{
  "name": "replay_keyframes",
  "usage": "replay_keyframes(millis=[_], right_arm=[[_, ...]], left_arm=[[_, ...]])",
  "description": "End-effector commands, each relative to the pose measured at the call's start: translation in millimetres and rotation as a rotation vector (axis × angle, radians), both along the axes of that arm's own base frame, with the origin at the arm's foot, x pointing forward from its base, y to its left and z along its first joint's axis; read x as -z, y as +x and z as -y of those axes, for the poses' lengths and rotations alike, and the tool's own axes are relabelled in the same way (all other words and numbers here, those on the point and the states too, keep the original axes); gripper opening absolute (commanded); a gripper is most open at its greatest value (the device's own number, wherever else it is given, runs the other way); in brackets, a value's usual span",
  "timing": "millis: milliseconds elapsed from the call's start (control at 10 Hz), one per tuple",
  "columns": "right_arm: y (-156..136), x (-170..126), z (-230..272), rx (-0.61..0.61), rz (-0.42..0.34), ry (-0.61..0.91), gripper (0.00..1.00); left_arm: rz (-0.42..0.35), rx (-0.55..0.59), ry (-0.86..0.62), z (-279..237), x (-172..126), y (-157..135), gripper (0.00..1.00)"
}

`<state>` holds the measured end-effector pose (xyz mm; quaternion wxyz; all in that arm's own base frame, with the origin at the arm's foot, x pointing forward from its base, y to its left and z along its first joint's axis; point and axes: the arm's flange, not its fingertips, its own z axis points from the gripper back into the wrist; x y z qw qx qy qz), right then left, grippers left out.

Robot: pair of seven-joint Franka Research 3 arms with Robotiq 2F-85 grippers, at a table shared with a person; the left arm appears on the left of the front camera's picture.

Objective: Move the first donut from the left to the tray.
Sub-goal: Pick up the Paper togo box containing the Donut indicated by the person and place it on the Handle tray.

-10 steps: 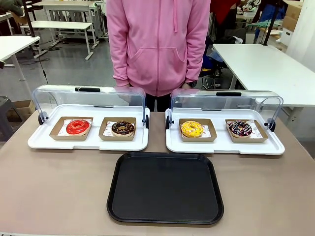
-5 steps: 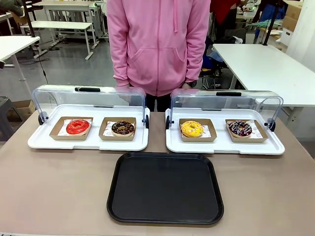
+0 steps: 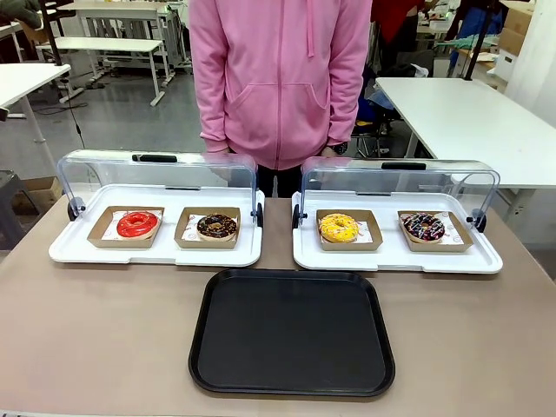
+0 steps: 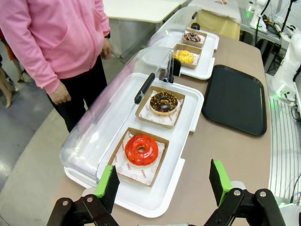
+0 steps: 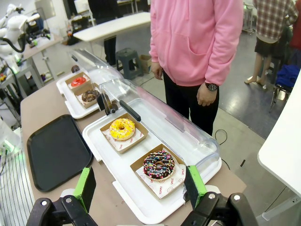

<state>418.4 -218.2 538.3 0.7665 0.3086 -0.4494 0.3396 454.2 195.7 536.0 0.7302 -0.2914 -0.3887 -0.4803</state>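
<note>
The first donut from the left (image 3: 138, 223), glossy red in a brown cardboard holder, lies in the left white display tray (image 3: 69, 252) under a raised clear lid. It also shows as the red donut (image 4: 141, 149) just ahead of my left gripper (image 4: 162, 182), which hangs open above the near end of that display tray with nothing between its fingers. The black tray (image 3: 292, 331) lies flat in front of both display trays, seen too as the black tray (image 4: 234, 99) and the black tray (image 5: 57, 151). My right gripper (image 5: 141, 186) is open over the right display tray's end, and the red donut (image 5: 78, 81) sits far off.
A chocolate donut with nuts (image 3: 216, 227) sits beside the red one. The right display tray (image 3: 486, 261) holds a yellow donut (image 3: 339, 228) and a sprinkled chocolate donut (image 3: 424, 227). A person in a pink hoodie (image 3: 280, 78) stands at the table's far side, hands down.
</note>
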Motion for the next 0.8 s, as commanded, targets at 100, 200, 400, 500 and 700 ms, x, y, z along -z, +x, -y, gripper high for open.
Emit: replay_keyframes(millis=[100,200,400,500,700], right_arm=[[1.1,-1.4,-0.3,-0.006,0.011,0.009,1.00],[1.1,-1.4,-0.3,-0.006,0.011,0.009,1.00],[1.1,-1.4,-0.3,-0.006,0.011,0.009,1.00],[1.1,-1.4,-0.3,-0.006,0.011,0.009,1.00],[1.1,-1.4,-0.3,-0.006,0.011,0.009,1.00]], left_arm=[[0.003,0.002,0.004,0.5,-0.9,-1.0,1.00],[0.003,0.002,0.004,0.5,-0.9,-1.0,1.00],[0.003,0.002,0.004,0.5,-0.9,-1.0,1.00],[0.003,0.002,0.004,0.5,-0.9,-1.0,1.00],[0.003,0.002,0.004,0.5,-0.9,-1.0,1.00]])
